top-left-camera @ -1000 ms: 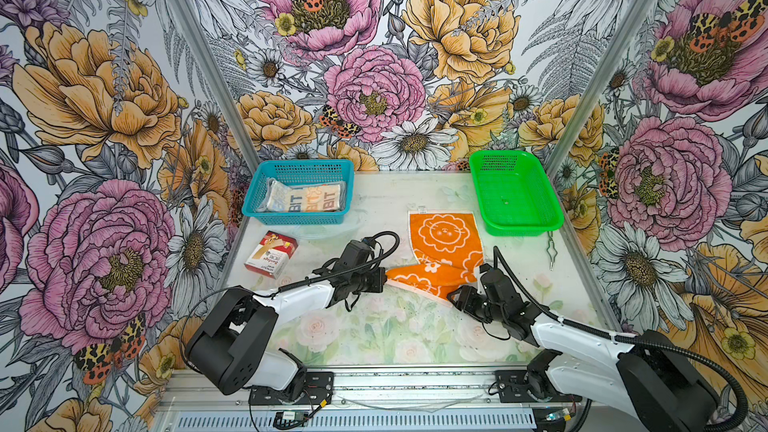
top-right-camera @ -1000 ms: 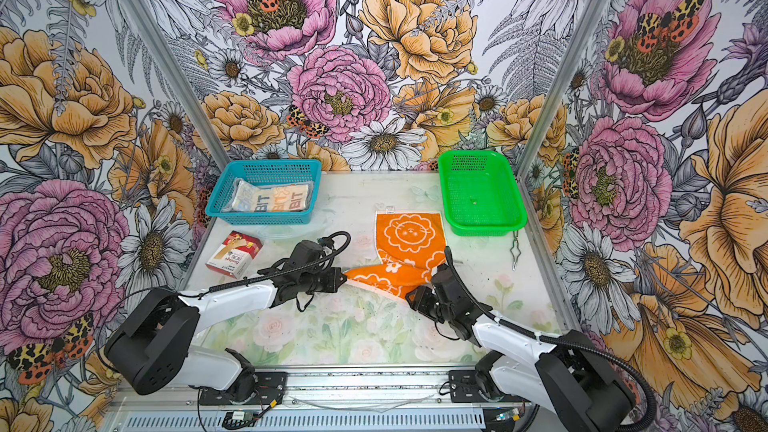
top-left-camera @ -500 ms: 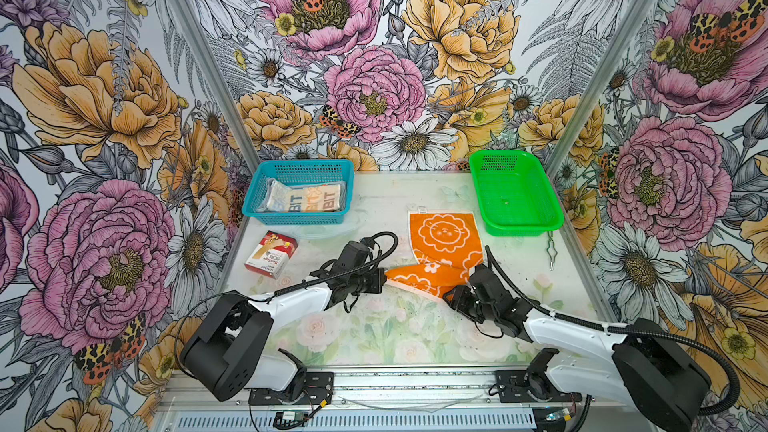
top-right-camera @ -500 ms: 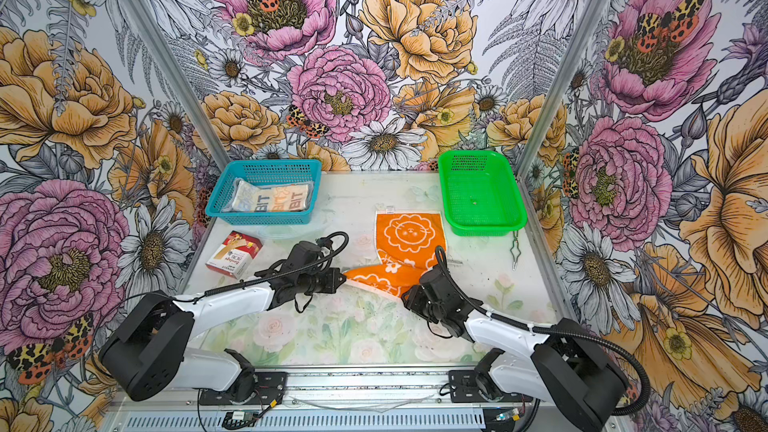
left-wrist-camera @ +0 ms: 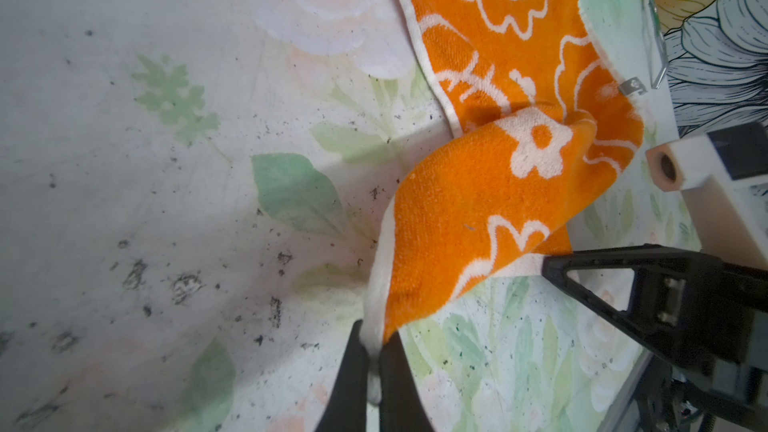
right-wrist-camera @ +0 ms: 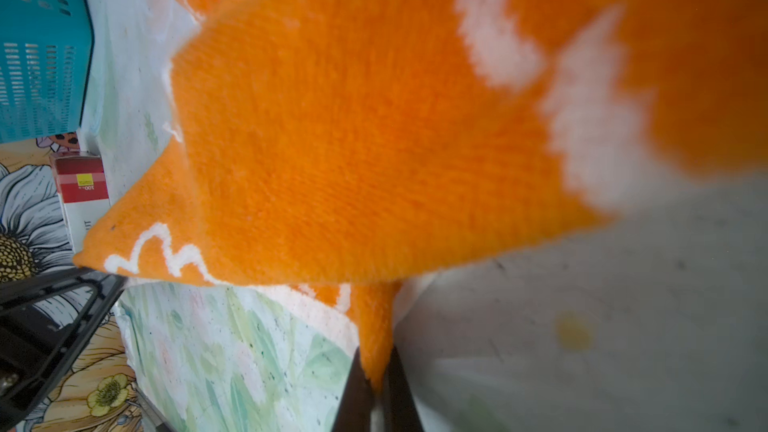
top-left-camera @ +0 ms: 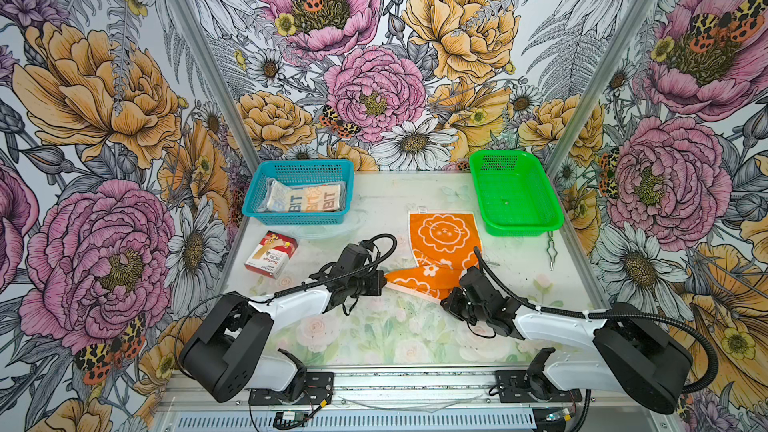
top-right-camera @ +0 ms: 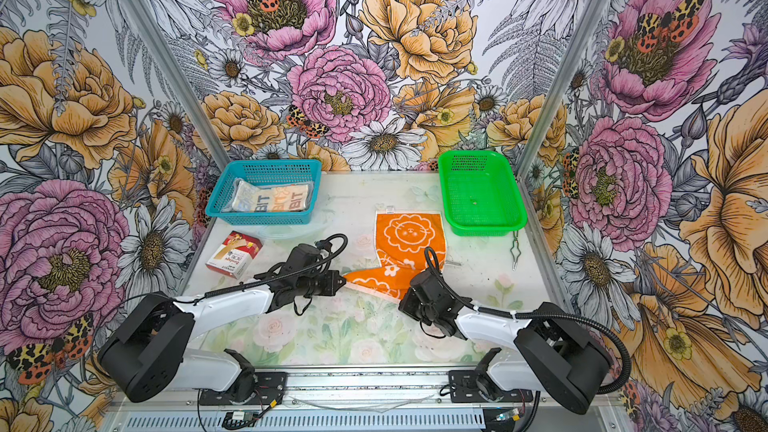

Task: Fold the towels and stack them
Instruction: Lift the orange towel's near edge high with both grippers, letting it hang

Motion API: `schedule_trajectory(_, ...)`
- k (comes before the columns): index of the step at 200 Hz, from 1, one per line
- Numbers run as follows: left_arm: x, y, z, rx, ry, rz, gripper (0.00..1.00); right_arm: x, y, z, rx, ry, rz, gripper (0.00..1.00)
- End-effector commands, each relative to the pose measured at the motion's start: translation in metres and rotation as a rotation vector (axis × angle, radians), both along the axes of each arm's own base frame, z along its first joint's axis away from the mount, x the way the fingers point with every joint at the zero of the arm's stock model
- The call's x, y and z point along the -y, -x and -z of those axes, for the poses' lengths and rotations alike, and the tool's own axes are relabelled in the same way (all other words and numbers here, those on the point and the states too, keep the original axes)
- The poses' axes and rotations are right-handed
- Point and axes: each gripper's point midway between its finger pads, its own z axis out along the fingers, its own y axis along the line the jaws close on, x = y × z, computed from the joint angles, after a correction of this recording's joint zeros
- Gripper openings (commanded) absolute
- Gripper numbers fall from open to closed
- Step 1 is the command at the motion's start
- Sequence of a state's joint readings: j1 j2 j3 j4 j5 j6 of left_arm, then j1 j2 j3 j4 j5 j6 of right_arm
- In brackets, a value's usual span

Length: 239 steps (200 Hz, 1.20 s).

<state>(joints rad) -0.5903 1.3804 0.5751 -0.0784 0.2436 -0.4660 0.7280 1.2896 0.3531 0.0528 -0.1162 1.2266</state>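
Orange towel (top-left-camera: 442,238) pinched, both arms (top-left-camera: 299,303) stretched low

The orange towel (left-wrist-camera: 478,209) is fuzzy terry cloth, totally matt. Blue basket (top-left-camera: 305,168) and green basket (top-left-camera: 521,228) look like shiny perforated plastic, box (top-left-camera: 271,254) is smooth cardboard.

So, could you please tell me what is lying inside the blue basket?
Inside the blue basket lies a cream towel with blue and orange lettering, seemingly in clear wrapping. It covers most of the floor, so anything beneath it is hidden.
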Motion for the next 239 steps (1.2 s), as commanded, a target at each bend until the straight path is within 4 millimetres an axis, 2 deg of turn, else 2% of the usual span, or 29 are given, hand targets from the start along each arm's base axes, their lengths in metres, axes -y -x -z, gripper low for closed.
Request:
schedule_trajectory(1,0.001,-0.003,-0.011,0.020,0.029,0.000,0.00,0.019,0.020,0.020,-0.070,0.087,0.002,0.00)
schedule_trajectory(20,-0.001,-0.005,-0.026,0.022,0.058,-0.013,0.00,0.019,0.016,0.008,-0.028,0.081,-0.014,0.00)
schedule_trajectory(35,0.001,-0.008,-0.051,0.051,0.097,-0.009,0.00,0.017,0.009,-0.012,0.034,0.076,-0.061,0.00)
schedule_trajectory(41,0.002,-0.008,-0.065,0.070,0.108,-0.003,0.00,0.015,0.004,-0.026,0.073,0.075,-0.092,0.00)
schedule_trajectory(68,0.008,-0.012,-0.143,0.194,0.194,0.032,0.00,0.004,-0.021,-0.107,0.223,0.078,-0.251,0.00)
schedule_trajectory(84,0.009,-0.009,-0.196,0.277,0.234,0.063,0.00,0.001,-0.037,-0.166,0.333,0.092,-0.306,0.00)
schedule_trajectory(103,0.004,-0.004,-0.256,0.388,0.267,0.066,0.00,0.002,-0.047,-0.229,0.456,0.124,-0.348,0.00)
schedule_trajectory(131,0.002,0.010,-0.328,0.515,0.303,0.099,0.00,0.003,-0.046,-0.305,0.617,0.137,-0.398,0.00)
schedule_trajectory(174,-0.003,0.044,-0.419,0.695,0.338,0.131,0.00,0.013,-0.032,-0.398,0.820,0.114,-0.396,0.00)
schedule_trajectory(192,-0.006,0.049,-0.442,0.734,0.343,0.134,0.00,0.017,-0.028,-0.429,0.883,0.108,-0.389,0.00)
schedule_trajectory(207,-0.008,0.041,-0.443,0.744,0.301,0.120,0.00,0.018,-0.032,-0.441,0.912,0.126,-0.378,0.00)
schedule_trajectory(221,-0.009,0.020,-0.434,0.728,0.259,0.094,0.00,0.016,-0.043,-0.441,0.922,0.166,-0.383,0.00)
schedule_trajectory(239,-0.011,-0.022,-0.415,0.658,0.247,0.063,0.00,0.011,-0.069,-0.428,0.895,0.232,-0.387,0.00)
